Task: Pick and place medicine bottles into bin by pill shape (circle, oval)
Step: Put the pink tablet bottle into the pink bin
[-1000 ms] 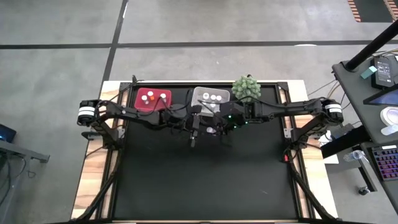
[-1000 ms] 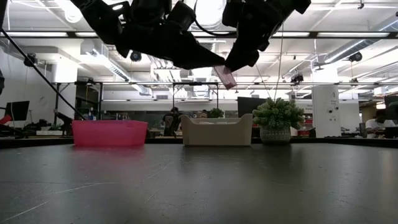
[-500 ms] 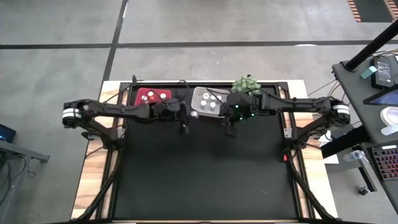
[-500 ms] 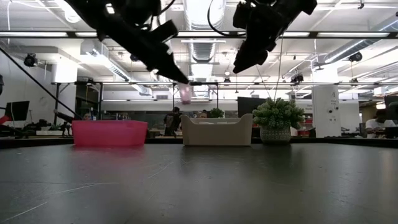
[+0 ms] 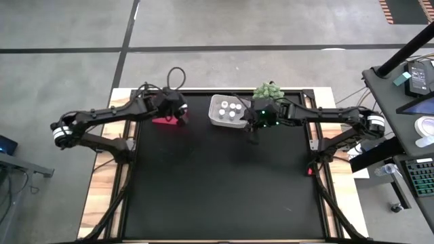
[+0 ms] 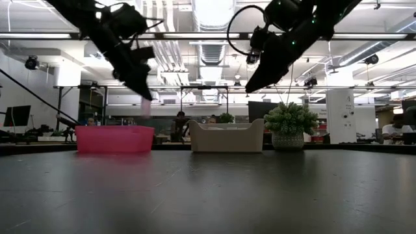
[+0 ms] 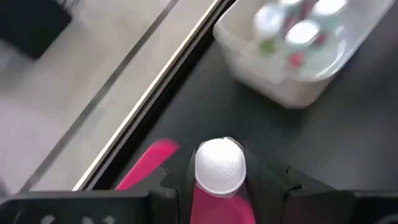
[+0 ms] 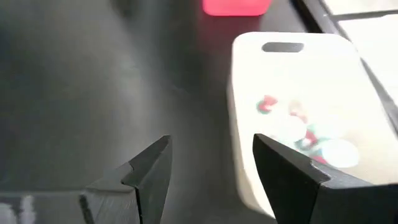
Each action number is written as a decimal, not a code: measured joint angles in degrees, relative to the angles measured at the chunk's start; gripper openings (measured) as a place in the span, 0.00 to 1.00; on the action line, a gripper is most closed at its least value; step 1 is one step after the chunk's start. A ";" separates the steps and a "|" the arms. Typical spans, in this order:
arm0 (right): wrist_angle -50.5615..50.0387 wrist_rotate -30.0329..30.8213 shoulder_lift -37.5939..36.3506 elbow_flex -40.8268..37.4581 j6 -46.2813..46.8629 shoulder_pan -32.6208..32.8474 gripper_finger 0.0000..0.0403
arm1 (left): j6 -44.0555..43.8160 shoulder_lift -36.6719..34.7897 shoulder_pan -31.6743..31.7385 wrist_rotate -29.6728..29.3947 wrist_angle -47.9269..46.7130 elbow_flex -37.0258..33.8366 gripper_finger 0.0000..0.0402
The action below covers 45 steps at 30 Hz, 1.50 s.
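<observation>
My left gripper [image 5: 178, 114] is shut on a small pink-bodied medicine bottle with a white cap [image 7: 219, 165], high over the red bin [image 5: 161, 119] at the far left. In the low view the bottle [image 6: 146, 108] hangs above that bin [image 6: 114, 138]. My right gripper [image 5: 255, 133] is open and empty, in the air just right of the white bin [image 5: 226, 110], which holds several white-capped bottles standing on their bases. The right wrist view shows its fingers [image 8: 208, 174] apart beside the white bin [image 8: 292, 93]. My left gripper pinches the bottle by its white cap, between its two fingers. The fingers slant down from above. The bottle is lifted clear and hangs below the fingertips [image 6: 146, 108] over the red bin.
A green spiky plant [image 5: 268, 92] stands at the far edge, right of the white bin and close to my right arm. The black mat [image 5: 217, 183] stretches toward the near edge. The table's wooden rim [image 5: 102, 196] frames it.
My left gripper has carried the bottle from the middle of the table, where both grippers met, toward the table's left edge, past the white bin to above the red bin. My right gripper has drawn back a little toward the table's right edge.
</observation>
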 joint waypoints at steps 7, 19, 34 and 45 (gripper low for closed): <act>10.84 -1.23 0.08 -3.38 -1.95 -5.08 0.53 | -4.40 -2.88 6.94 -0.01 -3.89 -3.55 0.24; 21.61 -5.07 0.10 -5.57 -2.97 -10.21 0.53 | -10.89 -4.79 13.68 -1.50 6.39 -13.36 0.24; 21.69 -5.09 0.15 -5.57 -2.09 -10.81 0.53 | -12.04 -4.15 13.72 -2.37 17.56 -19.62 0.24; 21.65 -5.08 0.15 -5.57 -0.78 -10.74 0.53 | -11.78 -4.15 13.71 -4.40 17.72 -20.30 0.27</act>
